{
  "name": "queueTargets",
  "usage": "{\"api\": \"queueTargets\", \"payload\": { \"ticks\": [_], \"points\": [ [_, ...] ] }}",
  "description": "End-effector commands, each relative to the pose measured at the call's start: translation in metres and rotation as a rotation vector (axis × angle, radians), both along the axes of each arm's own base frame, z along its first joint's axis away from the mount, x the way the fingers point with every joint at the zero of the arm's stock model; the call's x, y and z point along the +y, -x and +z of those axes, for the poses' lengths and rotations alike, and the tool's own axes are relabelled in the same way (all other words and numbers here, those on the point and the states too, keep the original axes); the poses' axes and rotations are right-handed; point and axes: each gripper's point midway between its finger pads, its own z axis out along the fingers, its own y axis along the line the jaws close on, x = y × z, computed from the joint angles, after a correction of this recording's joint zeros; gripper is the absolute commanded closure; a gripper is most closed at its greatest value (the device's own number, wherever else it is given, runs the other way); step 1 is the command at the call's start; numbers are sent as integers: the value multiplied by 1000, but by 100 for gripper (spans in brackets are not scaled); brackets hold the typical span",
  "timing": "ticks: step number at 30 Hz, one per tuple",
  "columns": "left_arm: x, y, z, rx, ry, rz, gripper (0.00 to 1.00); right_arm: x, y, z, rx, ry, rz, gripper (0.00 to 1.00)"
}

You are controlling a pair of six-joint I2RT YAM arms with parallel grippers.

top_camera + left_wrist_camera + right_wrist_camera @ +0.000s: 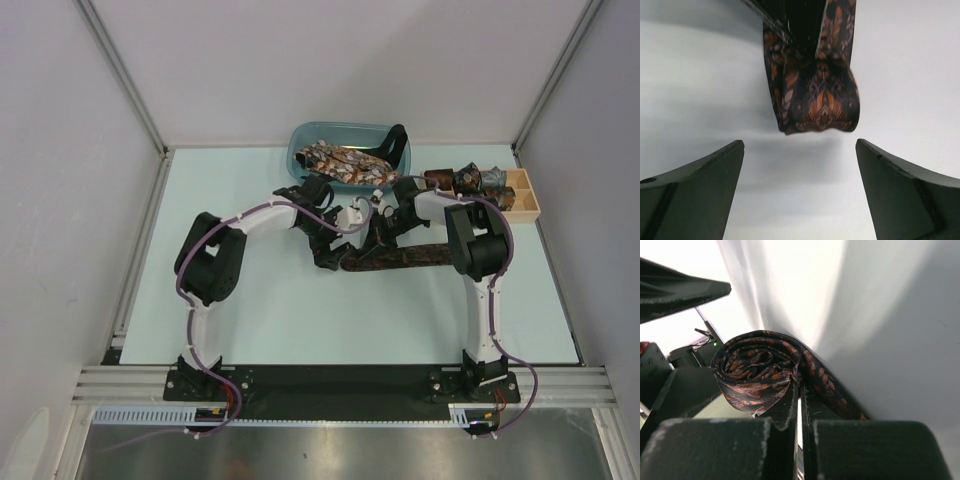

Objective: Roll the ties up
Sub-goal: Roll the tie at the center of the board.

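A dark brown tie with an orange print lies across the table, one end rolled into a coil. In the right wrist view my right gripper is shut on that coil, with the tie's tail running off to the right. From above the right gripper sits over the tie's left part. My left gripper is just left of it. It is open and empty, and the coiled end hangs ahead of its fingertips without touching them.
A blue bin at the back centre holds several loose ties. A wooden tray at the back right holds rolled ties. White walls enclose the table on three sides.
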Motion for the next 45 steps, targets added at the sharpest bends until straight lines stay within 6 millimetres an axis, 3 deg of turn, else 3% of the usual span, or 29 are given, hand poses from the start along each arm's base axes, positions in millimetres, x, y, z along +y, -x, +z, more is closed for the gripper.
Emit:
{"api": "queueTargets", "payload": {
  "ticks": [1, 4, 10, 13, 14, 17, 20, 24, 28, 30, 34, 40, 45],
  "points": [
    [-36, 1, 33, 45, 153, 43, 1, -18, -1, -27, -29, 141, 9, 100],
    [-44, 2, 24, 58, 143, 54, 3, -17, 1, -28, -21, 141, 5, 100],
    [-49, 11, 3, 65, 101, 42, 18, -12, 3, -32, -9, 123, 1, 100],
    [-48, 13, -1, 20, 70, 18, 33, -4, 4, -31, -5, 101, 0, 100],
    [-47, 12, 0, 2, 66, 12, 43, 1, 5, -31, -2, 94, 6, 100],
    [-45, 8, 13, -45, 61, -5, 55, 20, 8, -25, -1, 53, 15, 100],
    [-43, 7, 22, -57, 46, -31, 58, 41, 11, -14, -5, 1, 26, 100],
    [-45, 10, 13, -36, 20, -51, 62, 53, 9, -6, -15, -45, 33, 100],
    [-50, 13, 5, -15, 17, -56, 58, 59, 14, -6, 17, -80, 44, 100],
    [-49, 14, -1, -20, -2, -61, 57, 59, 15, -5, 26, -87, 44, 100],
    [-32, 21, -21, -24, -109, -102, 66, 53, 15, 2, 44, -118, 57, 100],
    [-9, 32, -36, -14, -249, -153, 74, 34, 11, 16, 63, -158, 48, 78],
    [7, 40, -46, 12, -304, -160, 75, 10, 5, 33, 56, -174, 33, 70]
  ]
}}
